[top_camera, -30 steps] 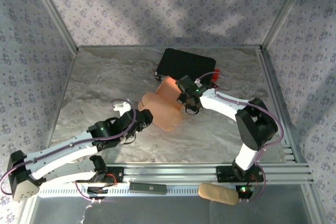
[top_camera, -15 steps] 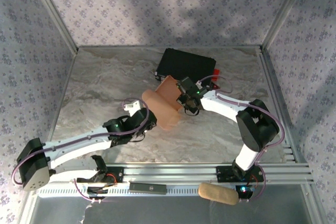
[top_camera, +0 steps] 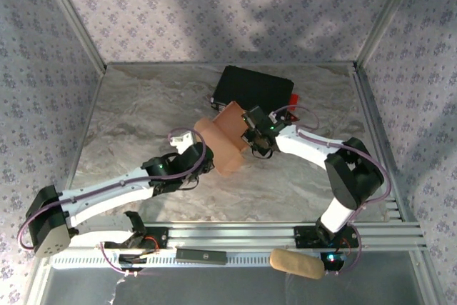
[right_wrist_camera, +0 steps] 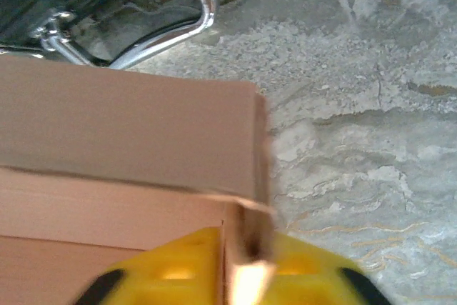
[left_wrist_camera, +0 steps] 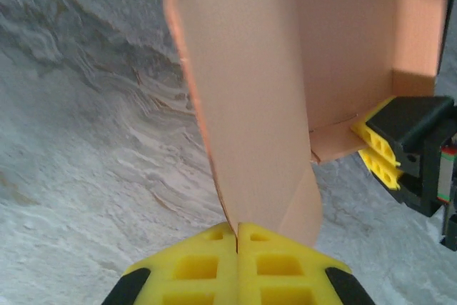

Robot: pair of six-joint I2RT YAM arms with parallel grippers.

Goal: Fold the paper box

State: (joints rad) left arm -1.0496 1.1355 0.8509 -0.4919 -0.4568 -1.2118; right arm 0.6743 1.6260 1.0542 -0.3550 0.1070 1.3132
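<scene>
The box (top_camera: pixel 223 141), salmon-orange thin card creased into half-raised panels, stands mid-worktop (top_camera: pixel 128 119), just at 6 o'clock of the black case (top_camera: pixel 253 89), with the left claw (left_wrist_camera: pixel 236 228) pinched onto its 7 o'clock edge and the right claw (right_wrist_camera: pixel 239 244) opening, loose around its 3 o'clock flap.

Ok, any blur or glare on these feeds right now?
Right wrist: the right hand and the near paper box edge are soft, with a blown-out spot there; glare on the metal handle. Left wrist: crisp. Top external: soft shadows across the walls, no glare.
</scene>
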